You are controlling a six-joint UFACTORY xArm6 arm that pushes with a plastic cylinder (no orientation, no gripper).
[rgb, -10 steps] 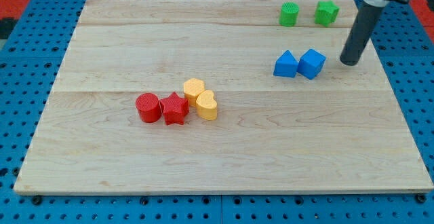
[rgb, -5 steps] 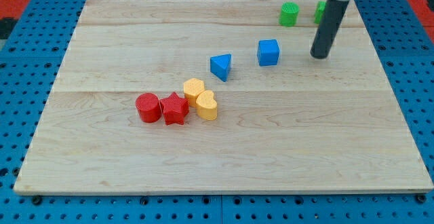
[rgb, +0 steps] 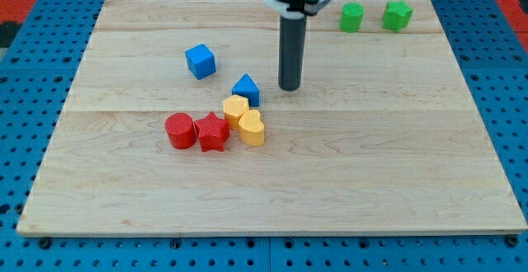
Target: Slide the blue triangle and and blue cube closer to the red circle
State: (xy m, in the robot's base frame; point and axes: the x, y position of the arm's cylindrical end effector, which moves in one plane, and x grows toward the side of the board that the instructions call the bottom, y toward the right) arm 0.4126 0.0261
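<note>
Tip (rgb: pixel 289 88) resting on counter (rgb: pixel 396 173), touching no block.
No jaws on end effector, nothing held. Blue triangle (rgb: pixel 246 89) just left of tip; blue cube (rgb: pixel 200 60) farther left and up; red circle (rgb: pixel 179 130) down-left, likely next push direction.

A pale wooden tabletop (rgb: pixel 371 165), its grain and plank seams plain to see, has a smooth matt finish. The blue cube (rgb: pixel 200 61), blue triangle (rgb: pixel 246 89) and red circle (rgb: pixel 179 130) look like matt plastic with fine ridged sides. The dark rod ending in my tip (rgb: pixel 289 87) has a dull, smooth sheen.
</note>
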